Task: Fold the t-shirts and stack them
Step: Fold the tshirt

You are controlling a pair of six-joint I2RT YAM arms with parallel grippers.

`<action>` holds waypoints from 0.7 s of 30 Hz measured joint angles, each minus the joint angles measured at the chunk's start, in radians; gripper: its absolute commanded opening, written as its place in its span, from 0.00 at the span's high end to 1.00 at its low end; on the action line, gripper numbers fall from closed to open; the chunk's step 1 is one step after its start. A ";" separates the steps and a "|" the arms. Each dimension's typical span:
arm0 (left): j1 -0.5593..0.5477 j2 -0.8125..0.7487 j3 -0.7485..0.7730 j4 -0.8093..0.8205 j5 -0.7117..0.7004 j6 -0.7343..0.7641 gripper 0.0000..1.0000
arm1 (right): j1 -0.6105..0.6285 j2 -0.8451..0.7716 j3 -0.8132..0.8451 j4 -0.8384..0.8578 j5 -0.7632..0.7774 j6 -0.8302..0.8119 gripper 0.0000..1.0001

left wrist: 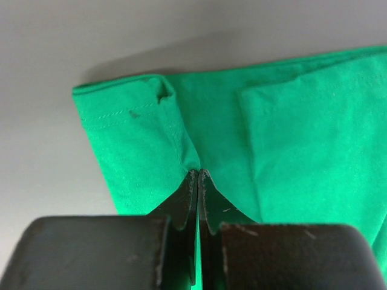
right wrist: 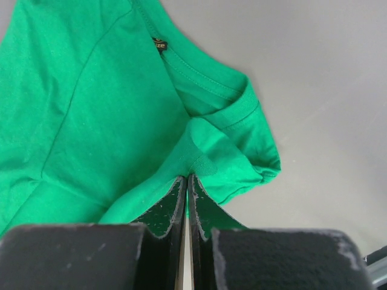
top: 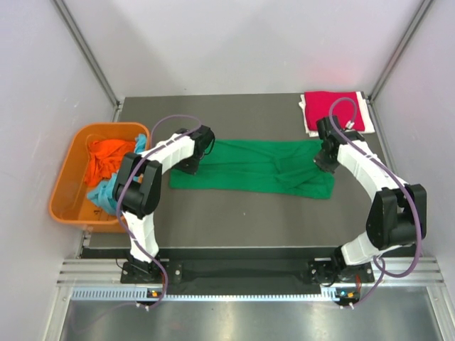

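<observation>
A bright green t-shirt (top: 256, 165) lies folded into a long band across the middle of the table. My left gripper (top: 201, 150) is shut on its left end, pinching the green cloth (left wrist: 145, 145) near a hemmed corner. My right gripper (top: 323, 156) is shut on its right end, pinching cloth (right wrist: 205, 160) beside the collar. A crimson red t-shirt (top: 334, 110) lies folded at the back right. An orange t-shirt (top: 105, 160) and a light blue t-shirt (top: 103, 193) lie crumpled in the tub.
The rigid orange plastic tub (top: 65, 192) stands on the table at its left edge. White cloth (top: 310, 126) shows under the red shirt. Grey walls and metal posts close in the back and sides.
</observation>
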 measured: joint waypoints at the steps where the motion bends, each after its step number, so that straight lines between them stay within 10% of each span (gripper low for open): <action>1: 0.000 0.002 0.002 0.009 0.006 0.011 1.00 | 0.000 0.005 0.002 0.002 -0.002 -0.004 1.00; 21: 0.000 0.075 0.038 0.042 0.050 0.039 1.00 | -0.021 0.006 0.022 -0.012 0.013 -0.024 1.00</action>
